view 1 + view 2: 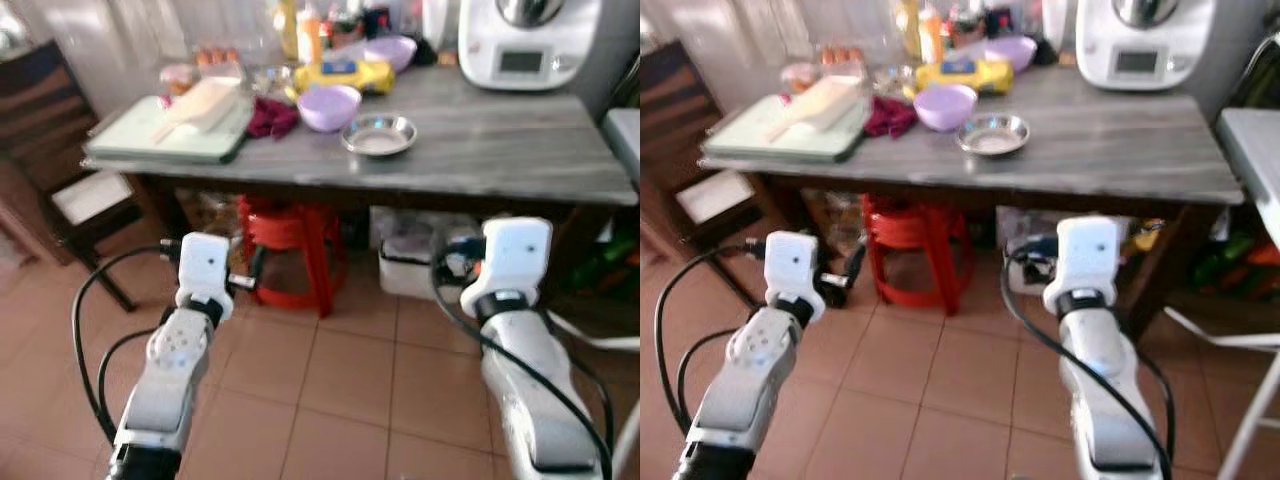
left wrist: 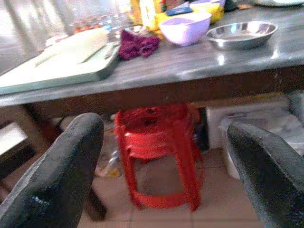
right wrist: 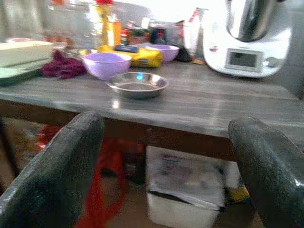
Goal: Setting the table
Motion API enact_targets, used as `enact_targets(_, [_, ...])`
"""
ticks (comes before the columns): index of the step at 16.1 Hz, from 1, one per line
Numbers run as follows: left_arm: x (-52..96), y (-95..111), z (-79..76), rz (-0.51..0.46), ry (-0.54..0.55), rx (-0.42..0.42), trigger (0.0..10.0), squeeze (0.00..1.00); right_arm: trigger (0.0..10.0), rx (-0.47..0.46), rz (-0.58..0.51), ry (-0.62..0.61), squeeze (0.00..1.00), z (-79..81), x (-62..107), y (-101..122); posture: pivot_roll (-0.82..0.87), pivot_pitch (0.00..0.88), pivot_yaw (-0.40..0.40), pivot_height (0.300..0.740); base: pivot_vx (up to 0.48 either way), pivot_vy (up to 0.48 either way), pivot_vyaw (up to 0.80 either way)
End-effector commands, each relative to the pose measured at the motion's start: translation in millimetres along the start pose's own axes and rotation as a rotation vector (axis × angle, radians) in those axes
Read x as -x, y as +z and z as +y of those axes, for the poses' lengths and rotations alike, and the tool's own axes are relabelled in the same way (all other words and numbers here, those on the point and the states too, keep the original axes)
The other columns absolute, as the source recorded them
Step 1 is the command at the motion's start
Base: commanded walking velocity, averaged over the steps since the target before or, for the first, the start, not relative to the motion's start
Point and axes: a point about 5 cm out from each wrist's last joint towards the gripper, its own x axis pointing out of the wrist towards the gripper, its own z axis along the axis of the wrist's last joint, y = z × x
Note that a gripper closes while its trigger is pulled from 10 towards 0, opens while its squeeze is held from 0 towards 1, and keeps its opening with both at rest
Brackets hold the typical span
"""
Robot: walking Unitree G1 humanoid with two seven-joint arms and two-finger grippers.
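Observation:
A grey wooden table (image 1: 500, 150) stands ahead of me. On it sit a shallow steel bowl (image 1: 378, 135), a purple bowl (image 1: 329, 106) just behind it, and a second purple bowl (image 1: 390, 50) further back. A maroon cloth (image 1: 271, 117) lies beside a pale green tray (image 1: 170, 140) holding a cream-coloured block. Both arms are held out, short of the table's front edge and higher than its top. My left gripper (image 2: 164, 124) is open and holds nothing, facing the red stool. My right gripper (image 3: 166, 121) is open too, facing the steel bowl (image 3: 137, 84).
A white kitchen machine (image 1: 525, 40) stands at the table's back right, with bottles and a yellow packet (image 1: 345, 75) behind the bowls. Under the table are a red plastic stool (image 1: 290, 245) and a white box (image 1: 410, 265). A dark wooden chair (image 1: 45, 130) stands to the left. The floor is tiled.

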Motion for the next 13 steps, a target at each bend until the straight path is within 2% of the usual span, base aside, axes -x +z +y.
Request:
enact_targets(1, [-0.1, 1.4, -0.2, -0.003, -0.001, -0.002, 10.0, 0.0, 10.0, 0.004, -0.002, 0.0, 0.0, -1.5, -0.2, 0.5, -0.15, 0.076, 0.109, 0.74, -0.277, 0.0, 0.0])
enact_targets(4, [-0.7, 4.7, -2.5, -0.032, -0.053, 0.024, 10.0, 0.0, 10.0, 0.0, 0.001, 0.0, 0.0, -1.1, -0.2, 0.1, -0.15, 0.078, 0.109, 0.74, 0.0, 0.0, 0.0])
enact_targets(6, [-0.4, 6.6, -4.0, -0.043, -0.059, 0.015, 10.0, 0.0, 10.0, -0.001, 0.002, 0.002, 0.0, -0.4, -0.6, 0.1, -0.15, 0.077, 0.109, 0.74, 0.0, 0.0, -0.54])
enact_targets(13, [-1.3, 10.1, -9.4, -0.064, -0.105, 0.029, 10.0, 0.0, 10.0, 0.005, -0.002, 0.005, 0.0, 0.8, -1.7, 0.3, -0.15, 0.078, 0.115, 0.74, 0.0, -0.036, 0.0])
